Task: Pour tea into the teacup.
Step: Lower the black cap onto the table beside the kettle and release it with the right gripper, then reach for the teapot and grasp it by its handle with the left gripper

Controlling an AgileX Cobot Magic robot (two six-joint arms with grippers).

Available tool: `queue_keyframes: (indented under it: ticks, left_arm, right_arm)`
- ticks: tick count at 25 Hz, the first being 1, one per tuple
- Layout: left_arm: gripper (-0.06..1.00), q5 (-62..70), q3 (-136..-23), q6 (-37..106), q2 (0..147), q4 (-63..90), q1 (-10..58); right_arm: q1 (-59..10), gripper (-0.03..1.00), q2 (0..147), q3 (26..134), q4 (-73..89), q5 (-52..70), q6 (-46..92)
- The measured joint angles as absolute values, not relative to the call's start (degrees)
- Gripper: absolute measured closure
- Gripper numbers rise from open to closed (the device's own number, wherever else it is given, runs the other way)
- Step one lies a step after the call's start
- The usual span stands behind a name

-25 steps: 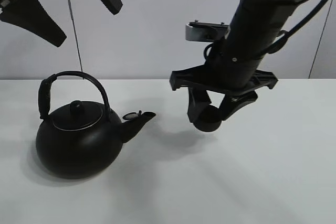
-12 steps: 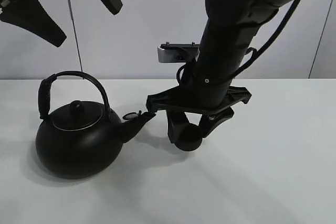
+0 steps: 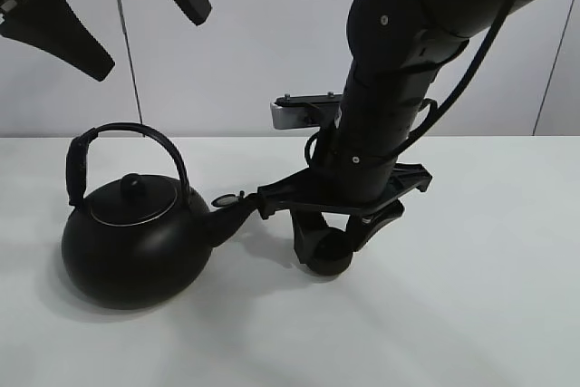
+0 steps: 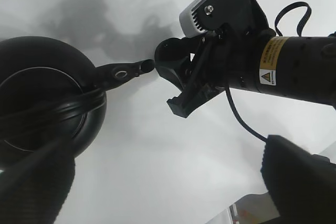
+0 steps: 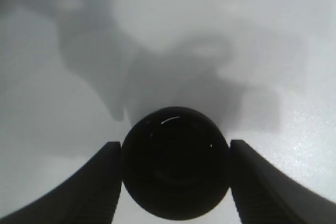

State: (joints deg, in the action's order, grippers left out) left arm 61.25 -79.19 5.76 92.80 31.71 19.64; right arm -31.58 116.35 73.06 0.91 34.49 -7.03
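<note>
The small black teacup is low over the white table, just right of the spout of the big black kettle. I cannot tell whether it touches the table. My right gripper is shut on it. The right wrist view shows the teacup clamped between both fingers. My left gripper hangs open high above the kettle, holding nothing. In the left wrist view the kettle points its spout at the teacup. No tea is in view.
The kettle's handle stands upright over its lid. The right arm leans in from the upper right, with its wrist camera just above the spout. A white wall backs the table.
My right gripper has carried the teacup left and down, from mid-air to low beside the kettle spout. The left gripper and kettle have not moved.
</note>
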Motion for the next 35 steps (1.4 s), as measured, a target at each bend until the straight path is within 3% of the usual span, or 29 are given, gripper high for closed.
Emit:
queue_keyframes:
  ticks: [12, 19, 24, 29, 35]
  left_arm:
    - [0.25, 61.3, -79.2, 5.8, 92.8, 31.7, 19.6]
    - [0.25, 61.3, -79.2, 5.8, 92.8, 31.7, 19.6]
    - [0.25, 61.3, -79.2, 5.8, 92.8, 31.7, 19.6]
    - [0.25, 61.3, -79.2, 5.8, 92.8, 31.7, 19.6]
    - [0.25, 61.3, -79.2, 5.8, 92.8, 31.7, 19.6]
  right_arm:
    - [-31.6, 0.56, 116.4, 73.1, 0.5, 34.5, -7.0]
    - [-31.6, 0.46, 116.2, 73.3, 0.5, 36.1, -7.3]
    - [-31.6, 0.35, 113.4, 76.7, -0.4, 44.2, -7.5]
    - [-30.5, 0.33, 109.0, 83.3, -1.3, 54.6, -9.1]
    - [-21.7, 0.33, 101.8, 87.9, 0.5, 61.9, -10.5]
